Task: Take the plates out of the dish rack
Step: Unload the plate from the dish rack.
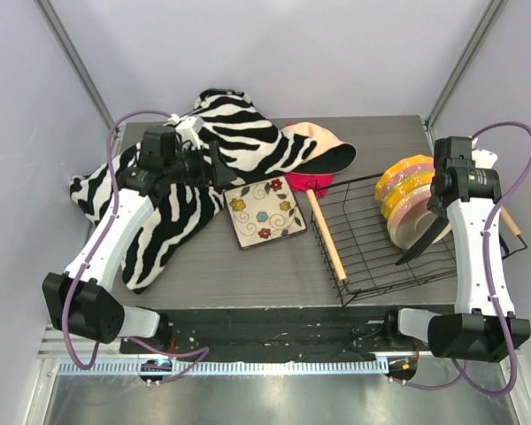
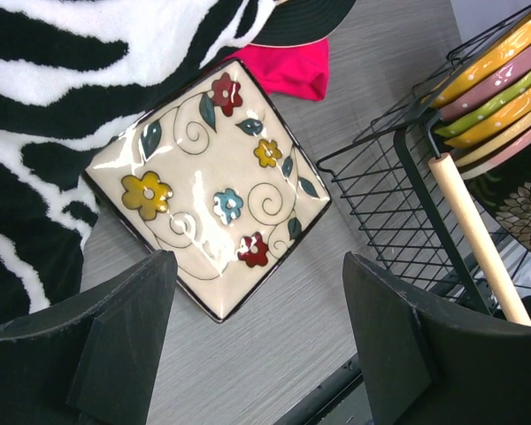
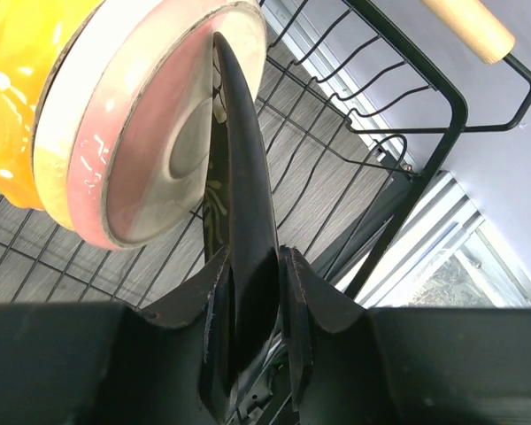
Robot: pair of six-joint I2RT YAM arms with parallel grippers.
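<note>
Right hand (image 3: 252, 270) clamped on dark plate (image 3: 243, 150) edge in rack (image 3: 447, 133), left hand (image 2: 258, 332) apart over cream plate (image 2: 208, 190)

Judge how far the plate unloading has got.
Done: the cream flowered plate lies on the table, outside the dish rack. In hand: the right gripper pinches the dark square plate, inside the rack. Left: the round plates stand in the rack too.

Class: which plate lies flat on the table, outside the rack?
The cream square flowered plate; the other plates stand on edge inside the black wire dish rack.
</note>
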